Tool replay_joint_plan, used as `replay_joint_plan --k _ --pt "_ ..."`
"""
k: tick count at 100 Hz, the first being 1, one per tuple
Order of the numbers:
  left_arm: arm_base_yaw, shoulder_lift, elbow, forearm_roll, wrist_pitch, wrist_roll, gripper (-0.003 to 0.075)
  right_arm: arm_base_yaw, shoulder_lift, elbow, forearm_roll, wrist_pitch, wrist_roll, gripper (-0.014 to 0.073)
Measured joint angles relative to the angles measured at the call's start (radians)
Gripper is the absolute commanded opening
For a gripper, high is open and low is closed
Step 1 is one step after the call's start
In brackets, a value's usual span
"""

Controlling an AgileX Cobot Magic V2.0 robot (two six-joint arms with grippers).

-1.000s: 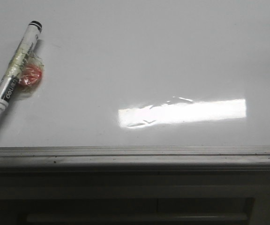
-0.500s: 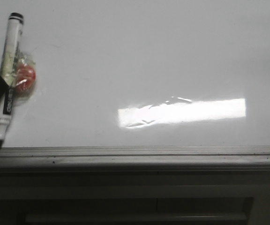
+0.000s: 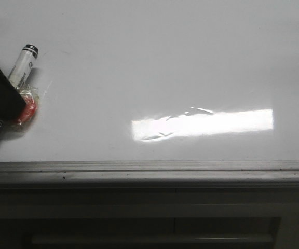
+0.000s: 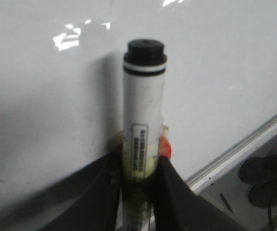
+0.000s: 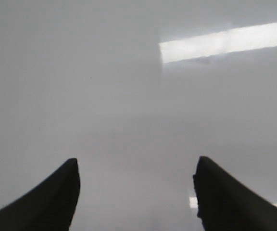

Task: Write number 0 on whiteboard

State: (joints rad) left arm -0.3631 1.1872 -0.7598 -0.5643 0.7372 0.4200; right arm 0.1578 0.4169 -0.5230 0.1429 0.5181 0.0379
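The whiteboard (image 3: 165, 62) is a glossy white board with a grey metal edge strip (image 3: 149, 168) along its near side. No number 0 shows on it. A white marker pen (image 3: 22, 67) with a black end cap lies tilted at the far left, with a red blob (image 3: 30, 109) taped to its barrel. My left gripper (image 3: 12, 106) is shut on the marker's barrel. In the left wrist view the fingers (image 4: 138, 161) pinch the marker (image 4: 144, 96) just over the board (image 4: 42, 96). My right gripper (image 5: 136, 166) is open and empty over bare board (image 5: 129, 96).
A bright rectangular glare patch (image 3: 201, 123) lies on the board right of centre. Beyond the edge strip is a dark lower ledge (image 3: 149, 218). In the left wrist view a dark object (image 4: 266, 178) sits off the board past the strip (image 4: 239, 149).
The marker swung from leaning to nearly upright, then back to leaning. My left gripper came in from the left edge and now covers the marker's middle.
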Motion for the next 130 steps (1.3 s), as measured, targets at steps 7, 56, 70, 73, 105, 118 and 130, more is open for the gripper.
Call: replay_joint_plan --k 7,56,70,73,105,118,130 --pt "-0.013 -0.023 0.002 0.008 0.000 0.044 -0.0020 0.015 0.000 -0.010 0.086 0.011 -0.112 0.0391" --pt "-0.444 -0.346 0.020 0.153 -0.003 0.632 -0.0020 0.297 0.334 -0.251 0.781 0.270 -1.130 0.0383" --pt "-0.491 -0.344 0.020 0.181 -0.003 0.640 -0.0019 0.451 0.456 -0.303 0.749 0.234 -1.167 0.0383" --pt "-0.493 -0.344 0.020 0.182 -0.003 0.640 -0.0020 0.490 0.477 -0.312 0.734 0.216 -1.167 0.0383" --pt "-0.493 -0.344 0.020 0.190 -0.003 0.641 -0.0020 0.821 0.667 -0.324 0.679 -0.119 -1.174 0.0382" --pt "-0.493 -0.344 0.020 0.190 -0.003 0.641 -0.0020 0.830 0.728 -0.332 0.701 -0.168 -1.174 0.0367" --pt "-0.493 -0.344 0.020 0.190 -0.003 0.641 -0.0020 0.832 0.772 -0.341 0.737 -0.172 -1.174 0.0267"
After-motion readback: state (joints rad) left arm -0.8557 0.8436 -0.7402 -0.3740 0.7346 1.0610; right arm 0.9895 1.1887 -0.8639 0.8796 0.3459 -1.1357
